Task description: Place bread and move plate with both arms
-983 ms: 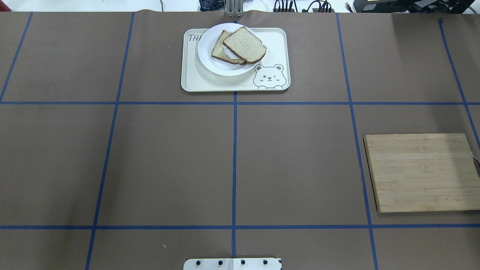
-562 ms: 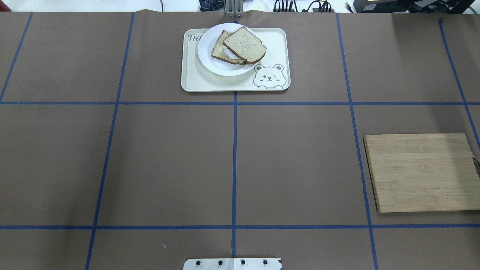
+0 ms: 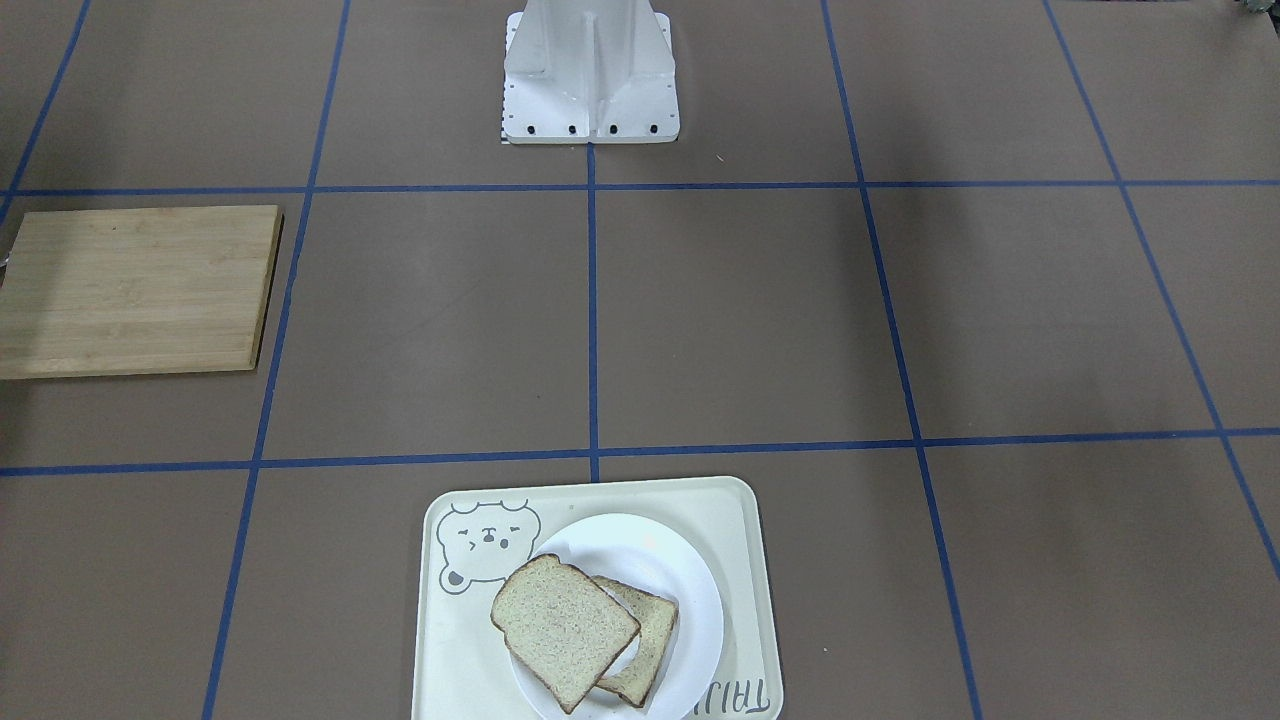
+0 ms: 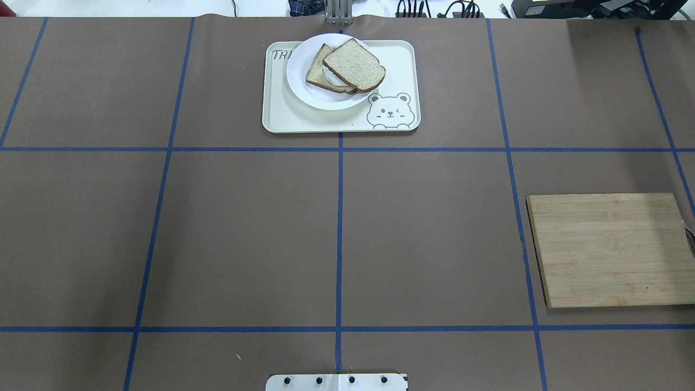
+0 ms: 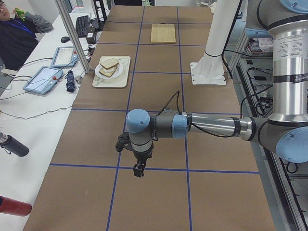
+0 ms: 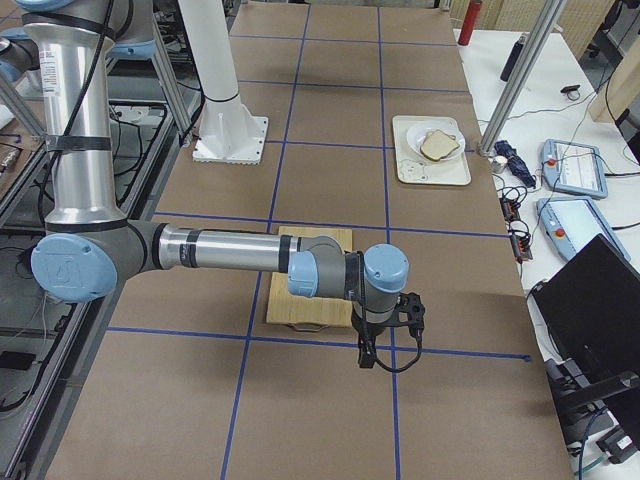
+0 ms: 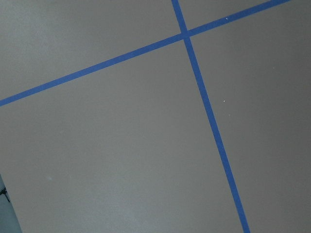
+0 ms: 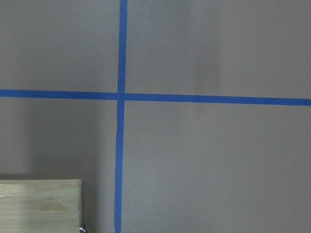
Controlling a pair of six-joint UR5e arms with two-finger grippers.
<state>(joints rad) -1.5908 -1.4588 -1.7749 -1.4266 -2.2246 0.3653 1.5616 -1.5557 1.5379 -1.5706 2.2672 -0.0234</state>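
The bread [image 4: 354,65] is a speckled slice with a dark crust. It lies on top of a second slice [image 4: 317,73] on the white plate [image 4: 304,93]. The plate sits on a cream tray [image 4: 304,118] at the far middle of the table. The bread [image 3: 560,630] and the plate [image 3: 695,590] also show in the front-facing view. My left gripper [image 5: 139,171] hangs over bare table far from the plate. My right gripper [image 6: 366,357] hangs beside the wooden board. Both show only in the side views, so I cannot tell whether they are open or shut.
A wooden cutting board [image 4: 611,250] lies on the table's right side, and its corner shows in the right wrist view [image 8: 39,206]. The white pedestal base [image 3: 590,70] stands at the robot's side. Blue tape lines grid the brown table cover.
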